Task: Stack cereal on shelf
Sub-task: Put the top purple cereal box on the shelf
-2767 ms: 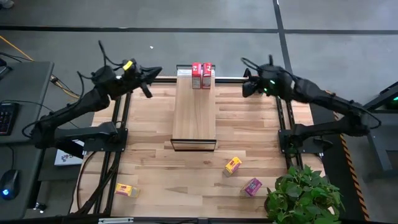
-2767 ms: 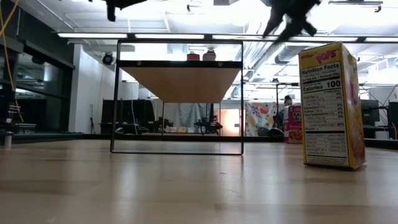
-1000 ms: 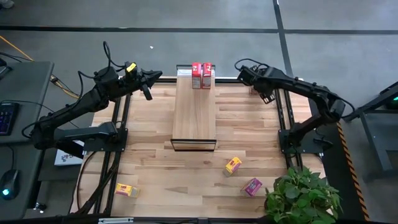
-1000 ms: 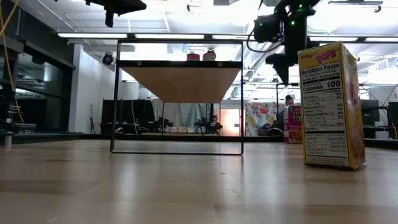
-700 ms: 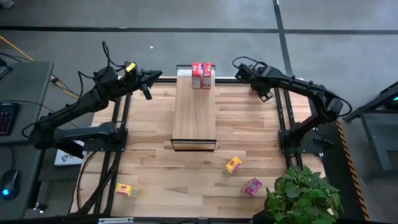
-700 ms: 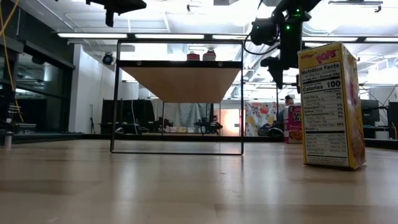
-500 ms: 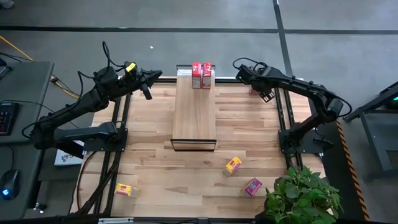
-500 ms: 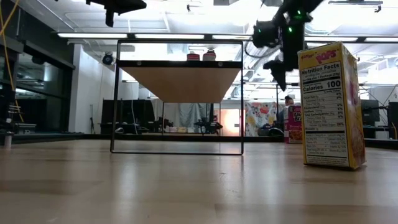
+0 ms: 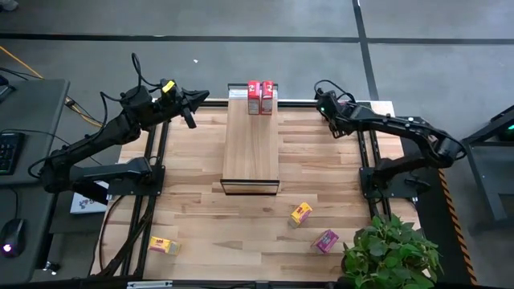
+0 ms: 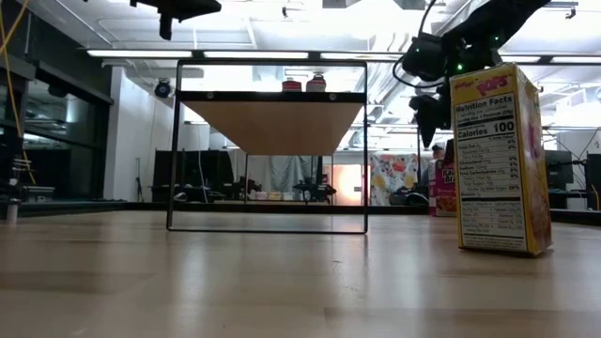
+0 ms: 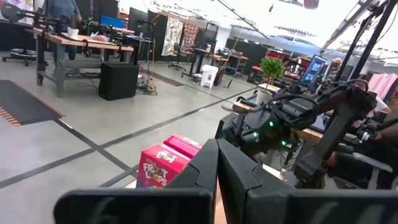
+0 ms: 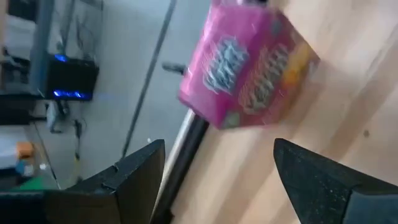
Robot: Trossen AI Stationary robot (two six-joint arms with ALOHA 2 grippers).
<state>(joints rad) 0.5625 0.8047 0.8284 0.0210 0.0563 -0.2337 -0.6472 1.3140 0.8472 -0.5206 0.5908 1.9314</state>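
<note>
The shelf [image 9: 250, 144] stands mid-table, and two red cereal boxes [image 9: 259, 97] stand side by side on its far end. A magenta-pink box [image 12: 249, 68] lies on the table planks by the far right edge. My right gripper [image 9: 328, 112] hovers just above it, open, the box still beyond its fingertips. That box also shows in the low view [image 10: 443, 192]. My left gripper [image 9: 197, 97] is shut and held in the air left of the shelf's far end, pointing at the red boxes [image 11: 165, 167]. More boxes lie on the table: yellow [image 9: 300, 213], magenta [image 9: 325, 240] and yellow [image 9: 163, 245].
A potted plant [image 9: 393, 253] crowds the table's near right corner. Dark arm-mount frames [image 9: 152, 172] run along both side edges. The shelf's dark frame legs [image 10: 366, 150] stand on the table. Bare planks lie between the shelf and the near edge.
My right arm has come down and turned, and its open gripper now stands over the magenta-pink box at the far right. The left arm and all boxes have kept still.
</note>
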